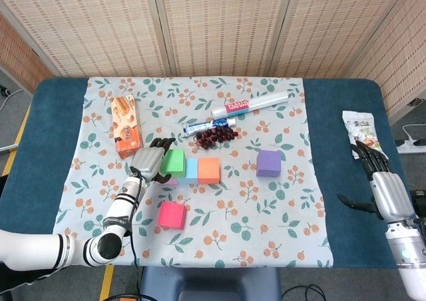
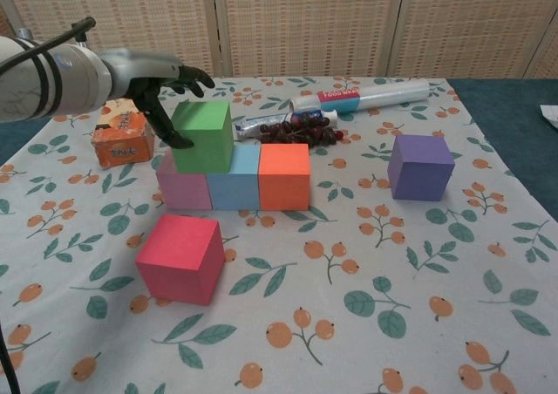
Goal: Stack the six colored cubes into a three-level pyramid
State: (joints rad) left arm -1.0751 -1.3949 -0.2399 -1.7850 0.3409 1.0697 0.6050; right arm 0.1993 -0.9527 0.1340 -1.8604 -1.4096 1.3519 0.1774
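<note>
A: Chest view first. Row of three cubes on the counter (image 2: 488,263), touching side to side: lilac cube (image 2: 183,191) at the left, blue cube (image 2: 234,177) in the middle, orange cube (image 2: 284,176) at the right. Green cube (image 2: 203,136) sits on top, over the seam of lilac and blue.

B: Left hand (image 2: 155,73)?

A: Just left of the green cube, fingers (image 2: 188,74) spread apart and reaching over its top back edge. Thumb points down along the cube's left face, at or very near it; can't tell if it touches. Nothing is gripped.

B: Other cubes?

A: Pink cube (image 2: 180,258) lies alone in front of the row, nearer the camera, apart from it. Purple cube (image 2: 420,166) sits well off to the right, alone.

B: Head view?

A: Same layout. Right hand (image 1: 383,178) is over the blue cover at the far right edge, well apart from every cube, fingers loosely extended, holding nothing. A snack bag (image 1: 363,130) lies just behind it.

B: Clutter?

A: Orange box (image 2: 122,133) behind the left hand. Past the row lie a pile of dark red berries (image 2: 298,131), a small tube (image 2: 261,125) and a long clear-wrapped roll (image 2: 370,95).
</note>
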